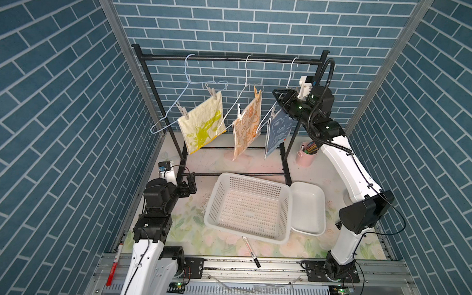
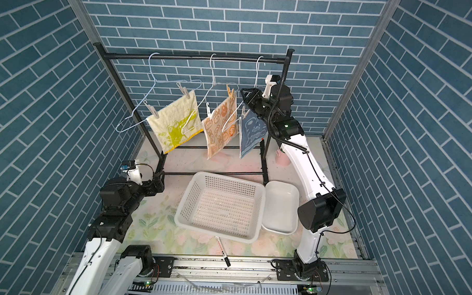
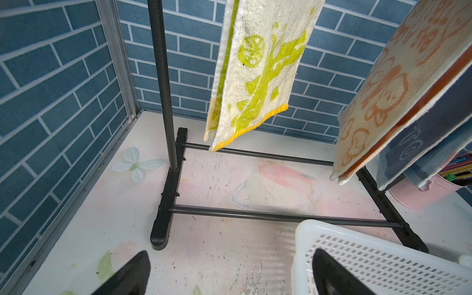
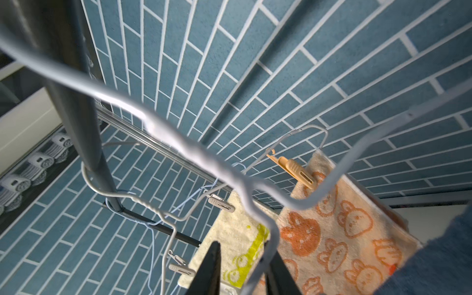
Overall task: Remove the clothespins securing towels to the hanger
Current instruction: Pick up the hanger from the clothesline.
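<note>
Evidently at the very first pin: nothing in the white perforated plastic basket [image 1: 255,181] or the shallow white tray [image 1: 307,210], both at lower centre in both top views.

Across the upper middle, on three thin wire hangers hooked over the black metal rack [image 1: 221,59]: pale yellow terry towel with green print [image 1: 202,125], orange-cream cartoon towel [image 1: 246,129], blue towel with white lettering [image 1: 280,133]. Five small spring clothespins [image 1: 212,93] to count: two pale grey on the yellow, a tan one [image 1: 257,92] and a pale one on the orange, one pale on the blue towel's left corner. No sign of a sixth, possibly hidden behind the arm.

Right gripper [image 1: 278,95] high at right of centre, up against the white hanger [image 4: 158,127] carrying the blue towel. From the right wrist: black fingers [image 4: 208,270] standing fairly close, hanger wire running between them. Not pinching that wire, merely straddling it. No pin between them.

Left gripper [image 1: 190,183] low at left of centre beside the rack's foot, spread fully wide, holding nothing.

Next, by judgement: locate the blue towel's pin, set the fingertips on its tail ends rather than on wire, squeeze until it springs open, lift clear, carry down to the tray or basket. Beware a swinging hanger.
</note>
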Robot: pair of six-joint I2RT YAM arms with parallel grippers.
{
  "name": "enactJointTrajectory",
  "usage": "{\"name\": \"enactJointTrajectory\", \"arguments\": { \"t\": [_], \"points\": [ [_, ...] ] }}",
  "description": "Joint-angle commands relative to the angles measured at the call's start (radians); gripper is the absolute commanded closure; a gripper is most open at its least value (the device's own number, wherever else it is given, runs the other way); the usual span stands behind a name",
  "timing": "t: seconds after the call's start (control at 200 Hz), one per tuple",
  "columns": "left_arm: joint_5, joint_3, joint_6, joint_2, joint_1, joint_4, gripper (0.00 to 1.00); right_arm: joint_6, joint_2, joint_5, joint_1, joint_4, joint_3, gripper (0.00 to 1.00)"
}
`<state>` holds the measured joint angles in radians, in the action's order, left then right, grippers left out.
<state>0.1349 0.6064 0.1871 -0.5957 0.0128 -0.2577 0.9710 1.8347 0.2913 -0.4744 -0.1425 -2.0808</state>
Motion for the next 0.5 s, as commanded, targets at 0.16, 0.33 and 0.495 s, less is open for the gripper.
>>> {"name": "enactJointTrajectory", "arguments": {
  "t": [0.16, 0.33, 0.495],
  "points": [
    [0.027, -0.010, 0.012, -0.004, 0.027, 0.003, 0.00, 0.011, -0.024, 0.024, -0.009, 0.031, -0.016, 0.92],
    [0.029, -0.011, 0.015, -0.004, 0.032, 0.003, 0.00, -0.005, -0.028, 0.065, -0.008, 0.025, -0.039, 0.99],
    [0.037, -0.014, 0.014, -0.006, 0.039, 0.010, 0.00, -0.017, -0.042, 0.127, -0.010, 0.013, -0.054, 1.00]
  ]
}}
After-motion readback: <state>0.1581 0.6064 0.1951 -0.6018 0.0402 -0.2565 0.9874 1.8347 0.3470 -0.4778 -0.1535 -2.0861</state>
